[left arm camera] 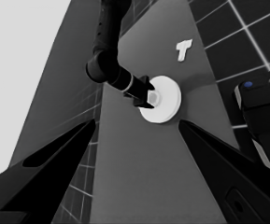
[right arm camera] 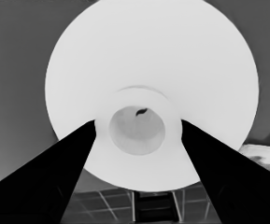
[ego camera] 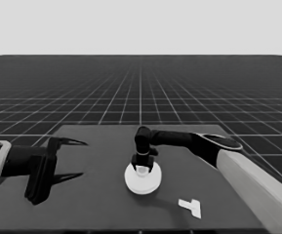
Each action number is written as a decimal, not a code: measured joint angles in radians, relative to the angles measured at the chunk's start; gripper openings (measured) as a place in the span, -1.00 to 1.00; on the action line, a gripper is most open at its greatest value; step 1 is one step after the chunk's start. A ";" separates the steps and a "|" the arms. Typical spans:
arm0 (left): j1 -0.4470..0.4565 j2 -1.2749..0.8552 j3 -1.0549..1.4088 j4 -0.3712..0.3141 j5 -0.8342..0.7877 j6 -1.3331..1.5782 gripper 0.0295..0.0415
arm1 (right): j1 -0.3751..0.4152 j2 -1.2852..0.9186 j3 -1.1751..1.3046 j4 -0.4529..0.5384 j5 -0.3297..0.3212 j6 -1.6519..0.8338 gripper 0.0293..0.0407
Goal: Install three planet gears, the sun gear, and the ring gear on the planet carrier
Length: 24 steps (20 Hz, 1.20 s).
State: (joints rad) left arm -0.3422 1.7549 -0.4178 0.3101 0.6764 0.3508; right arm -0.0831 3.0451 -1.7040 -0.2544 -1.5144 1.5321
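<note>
Dark desk (ego camera: 96, 195), flat matte top, far edge straight and parallel to the horizon. Floor (ego camera: 140, 92) around the desk: dark, with a pale grid running beyond the desk to the horizon. Above the horizon, a blank pale band (ego camera: 140, 27). Even, diffuse lighting, no walls or windows visible.

From the head camera we look down across the table (ego camera: 101, 195) toward the horizon, with the larger round part (ego camera: 142, 179) just below frame centre. Our left wrist camera looks along the table, turned sideways, from farther off, and shares that same part (left arm camera: 165, 100) right of centre. Our right wrist camera sits very near it, so it (right arm camera: 172, 65) fills the frame.
</note>
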 joint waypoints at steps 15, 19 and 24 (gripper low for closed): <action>0.000 0.000 0.000 0.000 0.000 0.000 0.49 | 0.000 0.000 0.000 0.000 0.000 0.131 0.04; 0.000 0.000 0.000 0.000 0.000 0.000 0.49 | -0.001 0.000 0.000 0.000 0.000 0.166 0.04; 0.000 0.000 0.000 0.000 0.000 0.000 0.49 | 0.000 0.000 0.000 0.000 0.000 0.209 0.04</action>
State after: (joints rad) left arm -0.3422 1.7549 -0.4178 0.3101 0.6764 0.3508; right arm -0.0835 3.0450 -1.7040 -0.2544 -1.5143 1.7416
